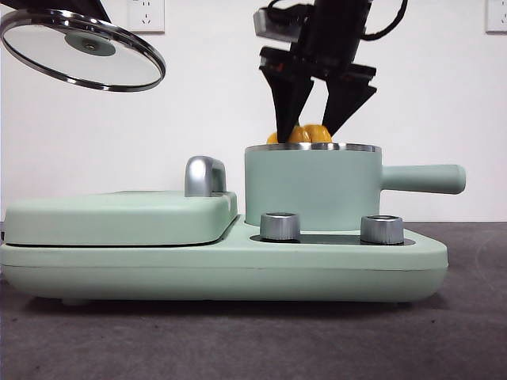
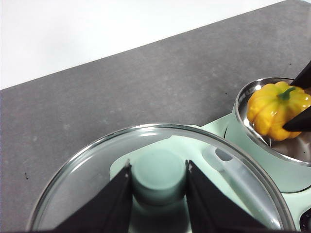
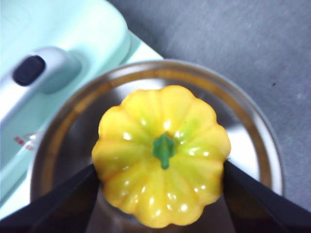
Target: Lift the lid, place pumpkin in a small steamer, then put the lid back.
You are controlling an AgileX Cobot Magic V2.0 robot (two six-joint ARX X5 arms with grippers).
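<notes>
Step in hand, as I judge it: lowering the pumpkin [image 3: 162,155] into the small steamer [image 1: 313,190]. The right gripper [image 1: 317,127] hangs straight over the pot mouth, its two black jaws pinching the pumpkin at opposite flanks, green stem [image 3: 164,149] pointing up. In the front view only the pumpkin's orange top shows above the steel rim [image 1: 313,147], between the jaw tips, so most of its body is already inside. It looks about half as wide as the pot, but the descent should still stay plumb and centred; the right wrist view shows bare steel all round the fruit, more of it toward the far side, so a small correction may help. Releasing should wait until the pumpkin sits on the pot floor, and the jaws should spread only slightly, since the wall stands on both sides. Apart from the pumpkin the steamer holds nothing that I can see. The pot stands on the right end of the mint-green appliance base [image 1: 222,265], behind two silver knobs [image 1: 280,226], handle [image 1: 424,178] reaching past the base's right edge. The left gripper [image 2: 158,182] holds the glass lid [image 1: 83,49] aloft, tilted, above the base's left end, jaws clamped on its mint knob [image 2: 158,177]. The flat rectangular cover [image 1: 119,218] lies closed on the left half of the base.
</notes>
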